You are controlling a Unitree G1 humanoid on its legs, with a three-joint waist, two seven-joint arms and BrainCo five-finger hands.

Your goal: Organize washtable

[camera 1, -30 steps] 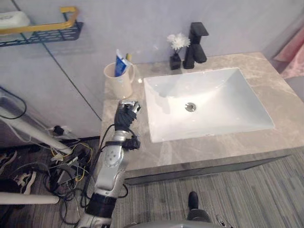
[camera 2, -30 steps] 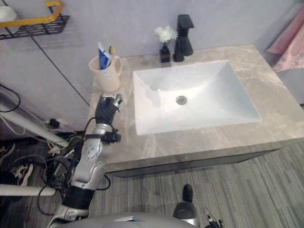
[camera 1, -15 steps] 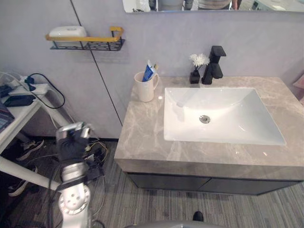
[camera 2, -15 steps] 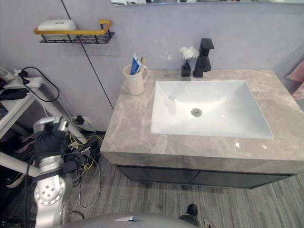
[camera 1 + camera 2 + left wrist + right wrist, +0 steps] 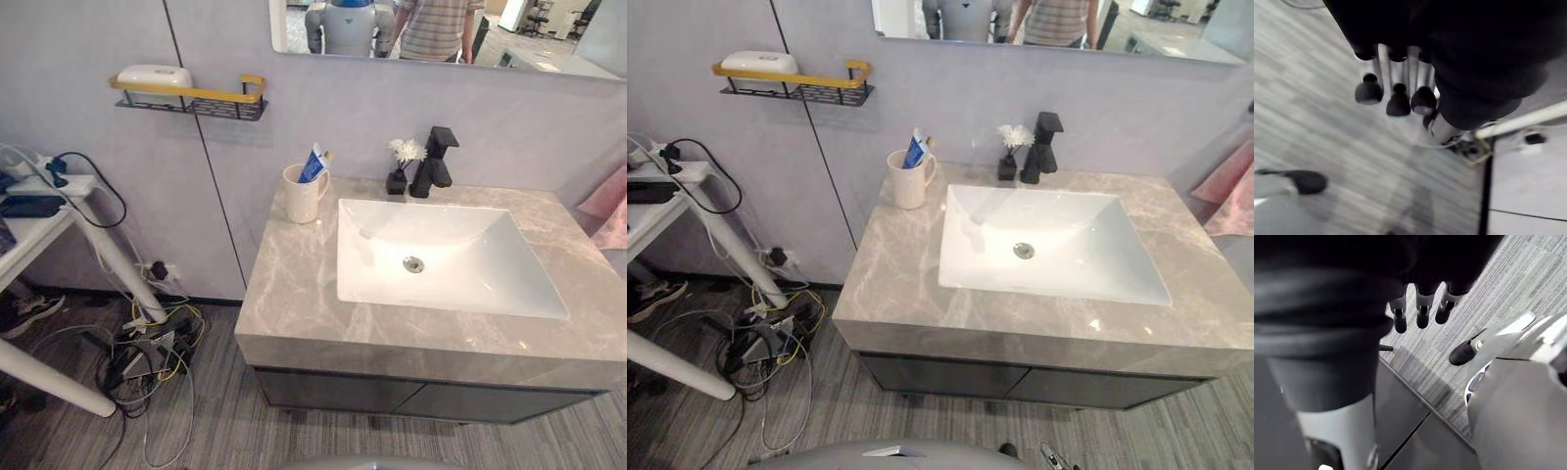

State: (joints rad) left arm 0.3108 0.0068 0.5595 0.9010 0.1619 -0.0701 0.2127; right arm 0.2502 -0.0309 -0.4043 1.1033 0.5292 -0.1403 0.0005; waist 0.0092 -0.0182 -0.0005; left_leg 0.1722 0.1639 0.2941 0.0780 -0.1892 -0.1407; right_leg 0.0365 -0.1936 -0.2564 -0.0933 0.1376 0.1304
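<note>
Grey striped carpet [image 5: 1327,127] was seen under the left robot hand [image 5: 1399,100], which hung over the floor with its fingers straight and released, curled round nothing. The right robot hand [image 5: 1422,313] was likewise held low over the same carpet, its fingers straight and slack, just beside a dark panel [image 5: 1405,421] crossed by a seam. Both robot hands were thus kept well apart from the things on the washtable.

Nearest in the head views, a dark cabinet front [image 5: 421,397] was seen under the front edge of the marbled beige worktop [image 5: 294,284]. A white rectangular sink [image 5: 490,264] was set into the worktop, towards its right, with a metal drain [image 5: 413,263] at its middle. A bare strip of worktop was left to the left of the sink.

At the back left corner of the worktop a cream cup [image 5: 300,196] stood upright, just beside the sink's far left corner, with a blue-and-white toothpaste tube [image 5: 313,164] leaning inside it. Behind the sink's far edge a small black vase [image 5: 396,181] holding a white flower [image 5: 408,150] was placed just to the left of a black tap [image 5: 433,162].

On the wall to the left, above the worktop, a black wire shelf [image 5: 191,101] with a yellow rail was mounted, and a white soap box [image 5: 154,76] lay on it. A mirror [image 5: 549,44] was fixed above the tap, and a person in a striped shirt [image 5: 436,24] was reflected in it.
</note>
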